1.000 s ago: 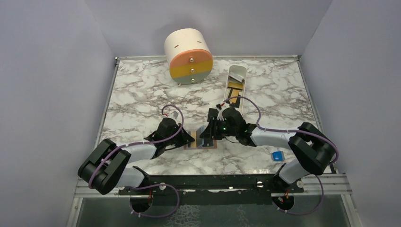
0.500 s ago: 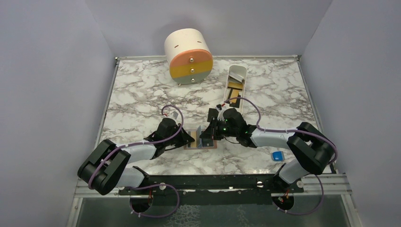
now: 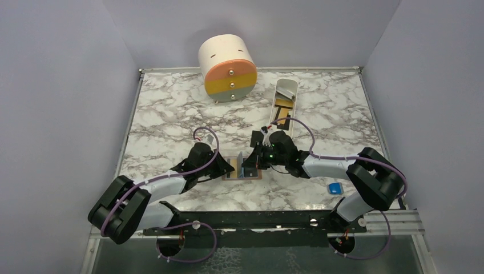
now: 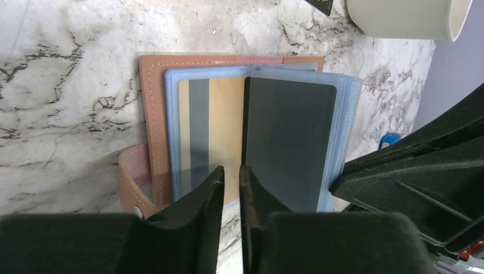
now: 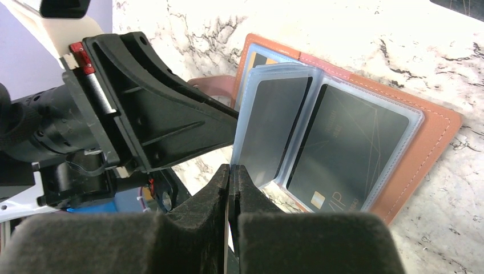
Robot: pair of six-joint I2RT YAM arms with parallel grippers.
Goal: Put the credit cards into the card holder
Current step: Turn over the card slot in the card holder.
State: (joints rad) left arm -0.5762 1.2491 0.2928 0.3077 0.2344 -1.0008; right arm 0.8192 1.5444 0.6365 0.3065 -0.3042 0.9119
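The tan leather card holder [image 3: 255, 174] lies open on the marble between both grippers, shown in the left wrist view [image 4: 151, 114] and the right wrist view [image 5: 434, 142]. Its blue plastic sleeves hold a tan card with a grey stripe [image 4: 220, 125], a black VIP card [image 5: 348, 148] and a dark grey card [image 5: 271, 128] in a leaf that stands up. My right gripper [image 5: 230, 171] is shut on that leaf's lower edge. My left gripper [image 4: 231, 171] is all but shut, empty, at the holder's near edge by the spine.
A long white tray [image 3: 284, 103] holding more cards stands behind the right arm; its end shows in the left wrist view [image 4: 408, 17]. A round cream drawer box [image 3: 227, 67] is at the back. A small blue block [image 3: 335, 188] lies at the right front.
The plastic leaf with the dark card has risen upright in my right gripper. My left arm's elbow has shifted slightly down and left; its gripper stays at the holder.
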